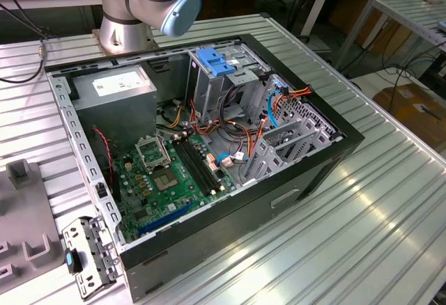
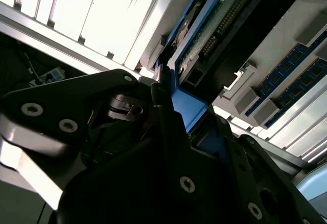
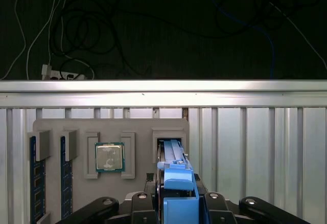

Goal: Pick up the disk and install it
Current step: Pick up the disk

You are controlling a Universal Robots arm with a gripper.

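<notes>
Claw (image 3: 177,185) closed on the disk (image 2: 225,24) (blue rail (image 2: 188,101) between its fingers (image 2: 166,129)), edgewise at a slot in the grey tray (image 3: 56,126), processor (image 3: 109,157) nearby.

1. The arm (image 1: 122,26) in the exterior view is a thick, round column of silvery-grey metal with a smooth, polished skin.
2. Its joint housing is a rounded drum closed by a light-blue cap (image 1: 182,11).
3. The gripper (image 3: 176,191) is matt black in both wrist views, built from flat, angular link plates.
4. Silver hex-socket screws (image 2: 186,184) dot the plates.
5. The fingers (image 3: 201,199) are slim black bars.
6. A round, dark pivot pin (image 2: 122,106) sits between plates in the second wrist view.
</notes>
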